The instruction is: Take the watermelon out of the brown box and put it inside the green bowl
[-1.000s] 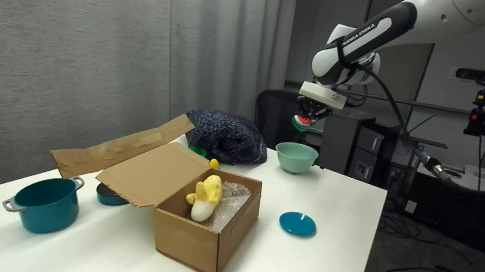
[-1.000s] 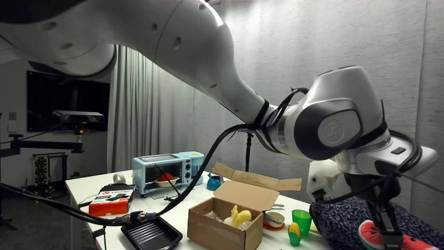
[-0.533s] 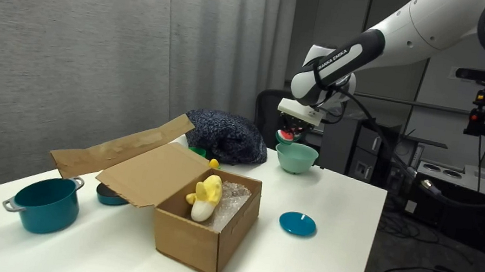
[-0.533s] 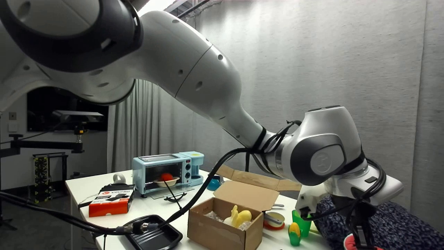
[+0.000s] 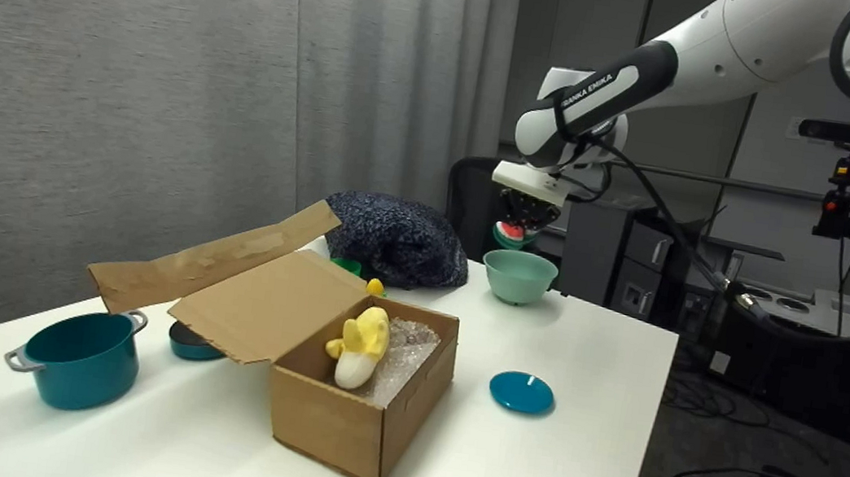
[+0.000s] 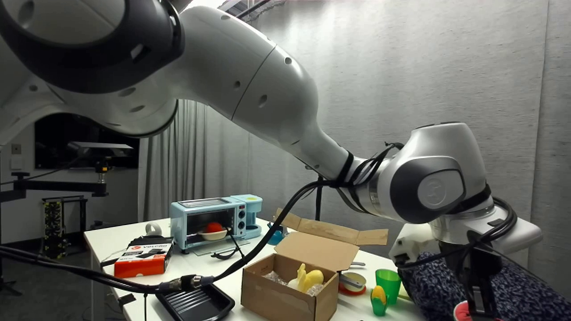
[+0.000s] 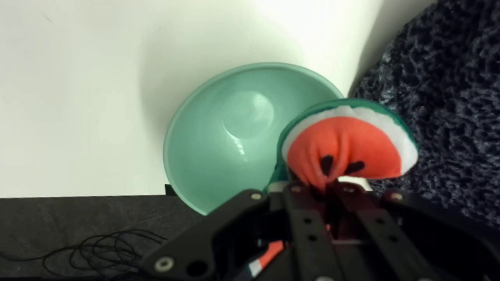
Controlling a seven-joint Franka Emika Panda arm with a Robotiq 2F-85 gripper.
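Hand (image 7: 322,189), gripping the watermelon (image 7: 353,138), sits lower than a second ago, above the green bowl (image 7: 215,160): release judged near, after slight centring.

Bowl (image 5: 518,282) and box (image 5: 328,424) stand apart on the table (image 5: 582,464).

The arm (image 6: 281,107) is glossy white, its rounded shells (image 6: 209,53) dotted with dark recessed holes (image 6: 263,100). A broad black ring (image 6: 89,71) bands it, and a dark grey cap (image 6: 411,196) bears a round emblem (image 6: 435,191). White lettering (image 5: 588,92), legible as "RANKA EMIKA", runs along a black panel (image 5: 655,65) beside a black strap (image 5: 560,121). Black cables (image 6: 330,183) meet a silvery connector (image 6: 189,281). The jaws are black, with pale metal screw heads (image 7: 164,264) on the linkages (image 7: 226,222) and small perforations (image 7: 312,237) along the fingers (image 7: 318,253).
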